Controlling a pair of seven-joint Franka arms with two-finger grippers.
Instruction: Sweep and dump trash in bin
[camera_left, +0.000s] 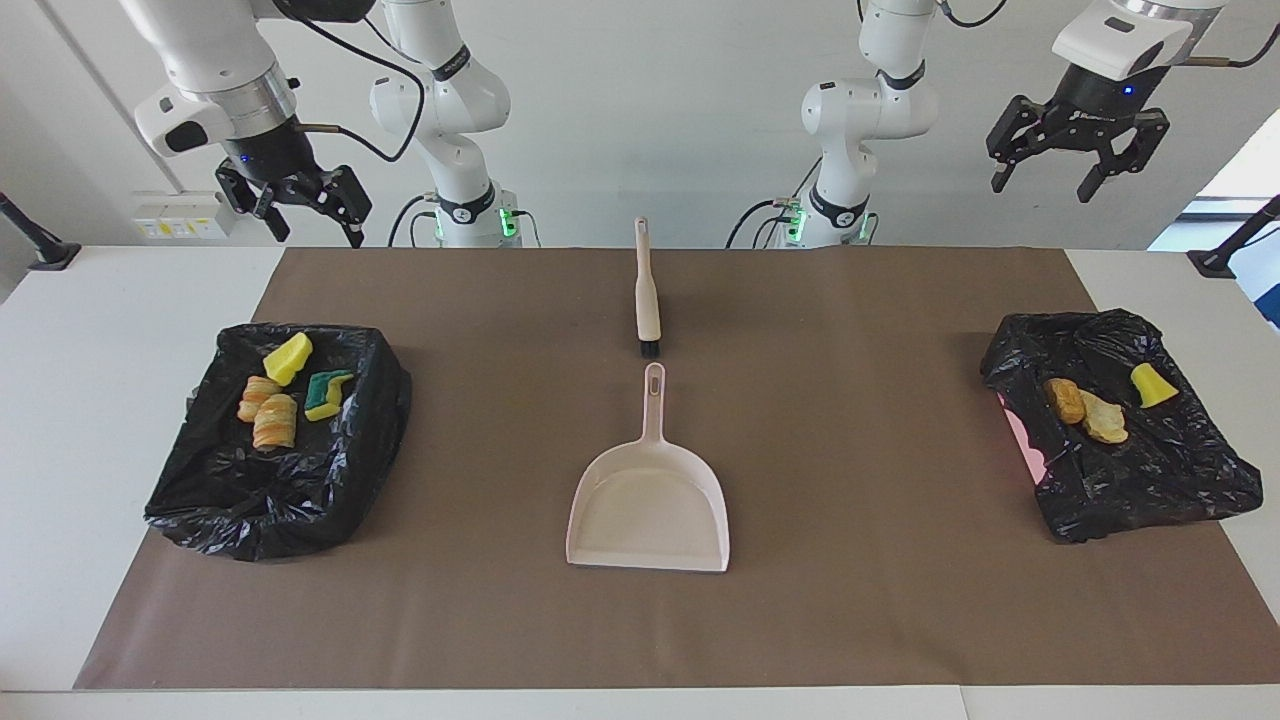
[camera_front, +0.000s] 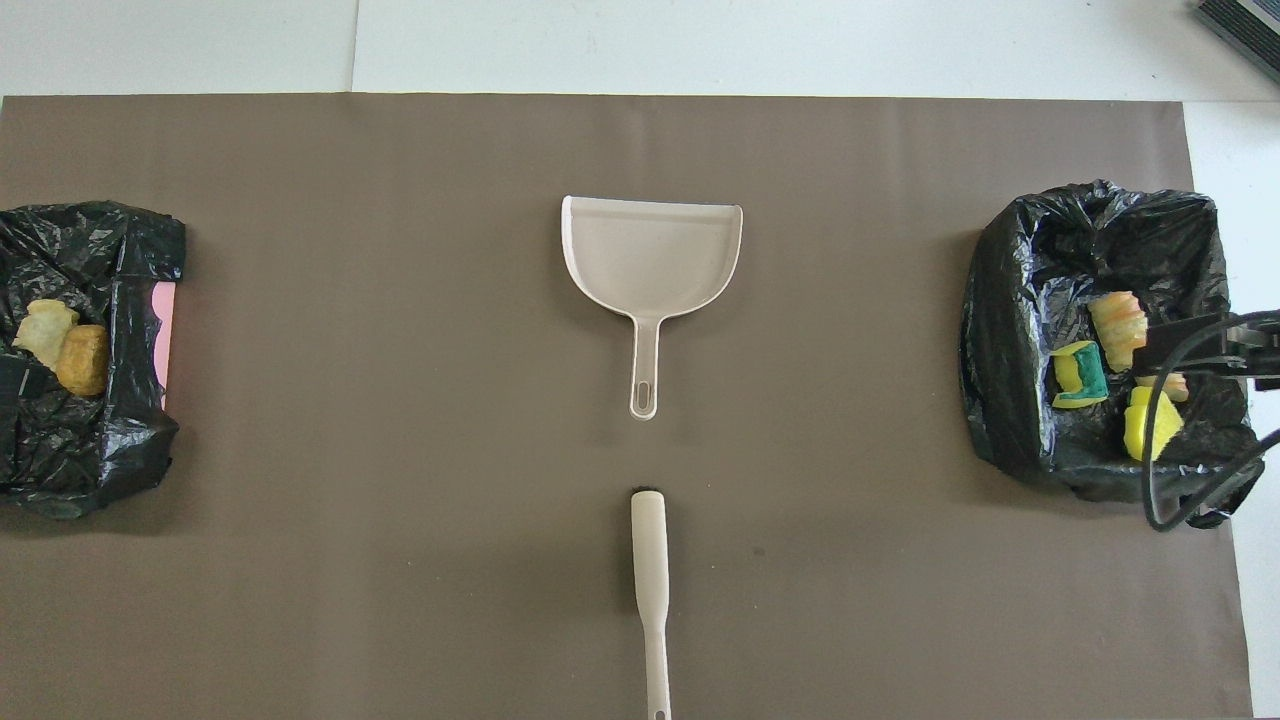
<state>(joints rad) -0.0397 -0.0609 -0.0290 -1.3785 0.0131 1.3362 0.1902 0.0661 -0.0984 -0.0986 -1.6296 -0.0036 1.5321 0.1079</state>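
**Trash binned, tools laid down, both arms raised**

White wall and a white tabletop (camera_left: 120, 300) carrying a brown mat (camera_left: 860, 600) make up the scene. Reading the facing view from its left edge: the right pincer (camera_left: 305, 215) hangs in the air, released and empty, above the tabletop's edge close to the bin at the right arm's end (camera_left: 340, 480). That bin is lined with a black bag and holds four pieces of the trash (camera_left: 272, 420): a yellow sponge piece, a green-and-yellow one, and two orange-striped lumps, lying close together in the part nearer the robots.

At the middle of the mat the brush (camera_left: 647, 295) lies with its bristles pointing away from the robots, just short of the dustpan (camera_left: 650, 500) handle, the two apart but in line. The pan sits flat and empty with its open lip away from the robots. Set down tidily like this, both tools look finished with.

Next comes the bin at the left arm's end (camera_left: 1180, 490), its black bag crumpled over a pink side. Three scraps rest on the bag: an orange-tan lump touching a beige chunk, and a yellow piece apart from them; whether they sit down inside or on a fold is hard to tell. High above it hovers the left pincer (camera_left: 1076, 172), also spread and empty.

No scrap remains on the mat, so the job looks complete.
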